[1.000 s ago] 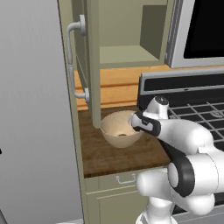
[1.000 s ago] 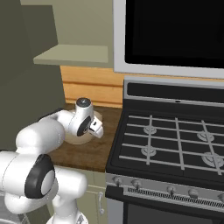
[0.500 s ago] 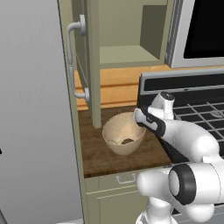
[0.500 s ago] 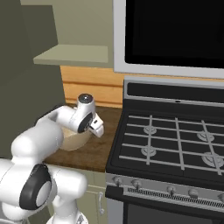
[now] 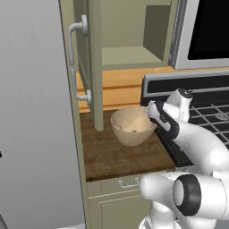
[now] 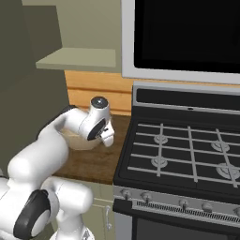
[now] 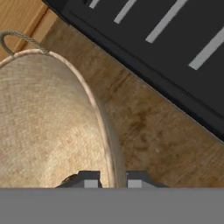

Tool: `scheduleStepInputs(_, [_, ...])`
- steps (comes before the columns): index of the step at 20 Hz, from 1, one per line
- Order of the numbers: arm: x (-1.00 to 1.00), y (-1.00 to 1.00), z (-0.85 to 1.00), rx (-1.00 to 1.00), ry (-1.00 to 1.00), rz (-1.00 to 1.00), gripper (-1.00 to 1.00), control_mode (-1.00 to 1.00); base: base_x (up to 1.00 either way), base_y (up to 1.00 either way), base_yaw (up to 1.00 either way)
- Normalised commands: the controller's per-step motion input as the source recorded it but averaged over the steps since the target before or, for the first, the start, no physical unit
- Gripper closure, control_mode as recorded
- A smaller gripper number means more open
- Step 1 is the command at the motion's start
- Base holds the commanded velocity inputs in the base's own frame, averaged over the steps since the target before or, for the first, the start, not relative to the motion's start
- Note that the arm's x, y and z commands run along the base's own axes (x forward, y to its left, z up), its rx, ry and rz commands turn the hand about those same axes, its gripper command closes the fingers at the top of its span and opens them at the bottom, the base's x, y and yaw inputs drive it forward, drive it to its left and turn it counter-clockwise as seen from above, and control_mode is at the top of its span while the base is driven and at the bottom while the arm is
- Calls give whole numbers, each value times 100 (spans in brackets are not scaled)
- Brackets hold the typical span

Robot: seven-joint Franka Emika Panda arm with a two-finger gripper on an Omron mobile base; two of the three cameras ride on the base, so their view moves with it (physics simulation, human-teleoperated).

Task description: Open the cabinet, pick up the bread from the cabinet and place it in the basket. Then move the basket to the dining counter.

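The basket (image 5: 132, 126) has tilted and lifted, fingers (image 7: 91, 179) clamped on its rim.

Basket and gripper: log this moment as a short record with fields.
basket: held just above the wood counter, left of the stove, below the open cabinet
gripper: shut on basket rim, one finger inside, one outside
cabinet shelf: no bread visible
basket contents: cannot tell
task stage: basket gripped for the move
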Motion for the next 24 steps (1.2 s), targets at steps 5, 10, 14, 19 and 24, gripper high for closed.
scheduleStepInputs(5, [-40, -12, 46, 17, 0, -21, 100, -100, 0, 0, 0])
scheduleStepInputs(10, [-65, 0, 32, 6, -2, -3, 100, -100, 0, 0, 0])
scheduleStepInputs(14, [-39, 3, 16, 0, -5, 0, 100, -100, 0, 0, 0])
scheduleStepInputs(19, [-17, 4, 21, 0, -6, 0, 100, -100, 0, 0, 0])
scheduleStepInputs(24, [-7, 1, 17, 0, -5, 0, 100, -100, 0, 0, 0])
